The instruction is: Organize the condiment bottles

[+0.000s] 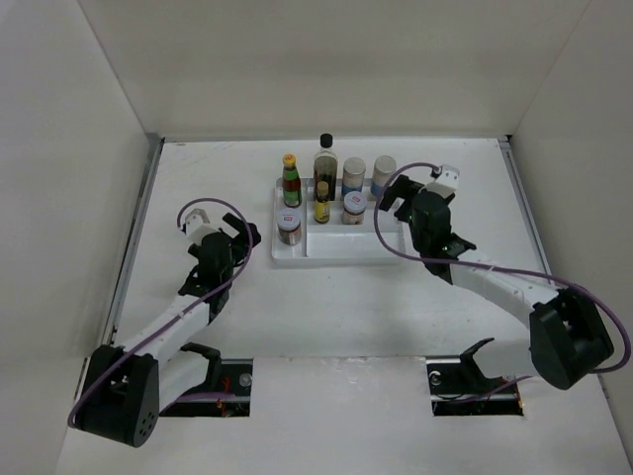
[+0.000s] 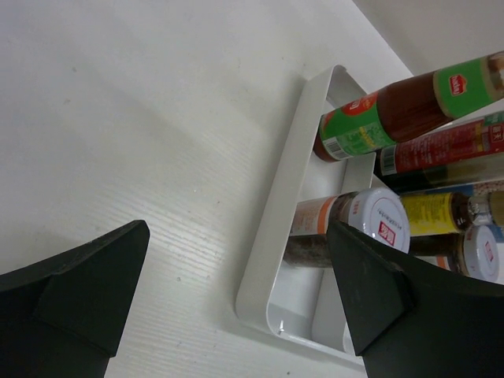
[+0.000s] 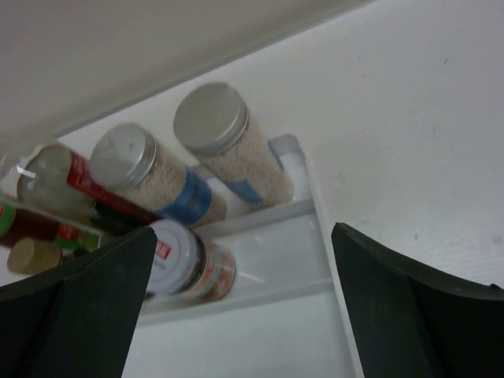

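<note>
All seven condiment bottles stand in the white divided tray. The back row holds a yellow-capped red sauce bottle, a tall dark black-capped bottle and two pale shakers. In front of them stand a short jar, a small yellow-capped dark bottle and another short jar. My left gripper is open and empty beside the tray's left end. My right gripper is open and empty at the tray's right end, facing the shakers and a white-lidded jar.
The tray's long front compartment holds nothing. White walls close in the table on the left, back and right. Bare tabletop lies between the tray and the arm bases.
</note>
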